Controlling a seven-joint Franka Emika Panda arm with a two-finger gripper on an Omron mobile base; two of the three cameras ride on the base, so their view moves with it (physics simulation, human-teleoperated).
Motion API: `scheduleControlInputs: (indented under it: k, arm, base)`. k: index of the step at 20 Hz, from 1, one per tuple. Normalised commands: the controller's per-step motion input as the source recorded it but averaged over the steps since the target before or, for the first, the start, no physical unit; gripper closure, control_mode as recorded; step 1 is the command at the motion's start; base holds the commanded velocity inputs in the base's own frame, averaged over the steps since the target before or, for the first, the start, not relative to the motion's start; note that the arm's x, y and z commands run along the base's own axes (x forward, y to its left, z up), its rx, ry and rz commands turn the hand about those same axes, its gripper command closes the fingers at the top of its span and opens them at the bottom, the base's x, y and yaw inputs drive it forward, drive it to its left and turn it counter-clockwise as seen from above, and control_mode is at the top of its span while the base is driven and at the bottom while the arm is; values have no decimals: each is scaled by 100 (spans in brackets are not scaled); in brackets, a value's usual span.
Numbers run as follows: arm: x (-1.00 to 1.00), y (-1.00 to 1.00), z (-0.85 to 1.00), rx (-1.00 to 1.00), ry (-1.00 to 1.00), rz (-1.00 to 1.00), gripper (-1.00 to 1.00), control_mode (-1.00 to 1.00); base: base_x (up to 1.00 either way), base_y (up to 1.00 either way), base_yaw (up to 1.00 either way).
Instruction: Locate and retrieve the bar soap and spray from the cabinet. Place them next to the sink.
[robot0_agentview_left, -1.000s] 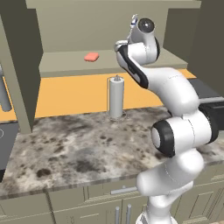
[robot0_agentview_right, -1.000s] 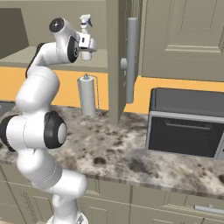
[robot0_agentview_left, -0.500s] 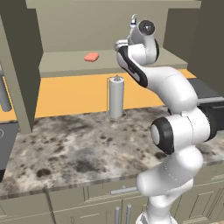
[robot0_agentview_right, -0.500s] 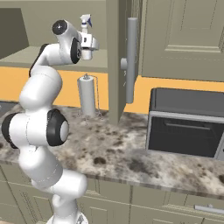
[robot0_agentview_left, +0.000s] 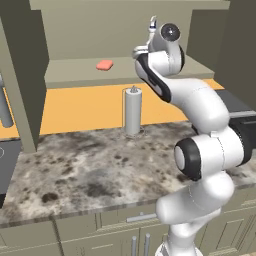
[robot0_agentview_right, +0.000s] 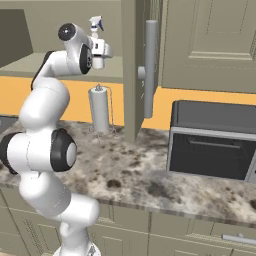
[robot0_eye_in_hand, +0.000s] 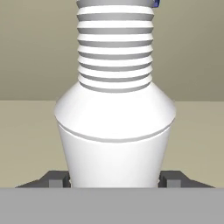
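Two pincer (robot0_eye_in_hand: 113, 179) fingers clamp the spray (robot0_agentview_right: 97, 46) around the middle of its body; the bottle stands upright, long axis vertical, nozzle topmost, over the cabinet (robot0_agentview_left: 75, 70) shelf.

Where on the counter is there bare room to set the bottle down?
The marble counter is bare from the paper towel roll forward to its front edge and leftward toward the cabinet side panel. In the right base view, counter lies bare in front of the oven. The spray sits between the fingers of the pincer.
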Motion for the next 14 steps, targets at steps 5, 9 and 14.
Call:
scheduleControlInputs:
  k: [5,9,14]
  arm:
    - [-57,0,0,5,0,-2,100,-100]
    - [-75,-1,7,2,0,0,100,-100]
    - [-95,-6,15,0,0,0,100,-100]
  base:
    - [0,0,0]
    - [0,0,0]
    - [0,0,0]
